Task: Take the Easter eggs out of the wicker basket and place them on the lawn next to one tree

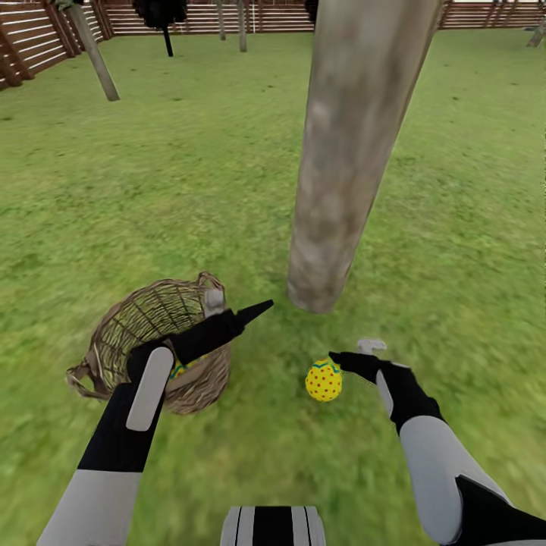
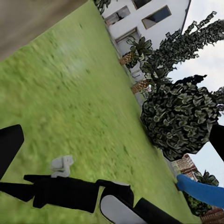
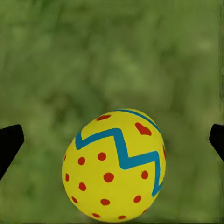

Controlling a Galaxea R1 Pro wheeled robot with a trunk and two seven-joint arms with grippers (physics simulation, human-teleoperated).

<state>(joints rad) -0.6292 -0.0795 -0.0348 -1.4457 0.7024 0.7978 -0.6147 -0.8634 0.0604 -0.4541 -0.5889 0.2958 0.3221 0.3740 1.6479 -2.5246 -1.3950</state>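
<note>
Currently, 1 yellow egg with red dots and a blue zigzag band [image 1: 324,380] lies on the green grass lawn [image 1: 189,189], near the base of the thick grey-brown tree trunk [image 1: 349,152]. The right gripper [image 1: 351,359] sits just beside this egg with its fingers spread; in the right wrist view the egg [image 3: 114,165] lies between the 2 dark fingertips [image 3: 9,142], touching neither. The brown woven wicker basket [image 1: 155,345] lies tilted on the lawn, near the trunk on its left. Part of another yellow patterned egg [image 1: 179,369] shows inside it, behind the left arm. The left gripper [image 1: 239,315] hangs over the basket rim, pointing toward the trunk; its fingers are spread. A brown slatted wooden fence [image 1: 189,19] bounds the lawn.
</note>
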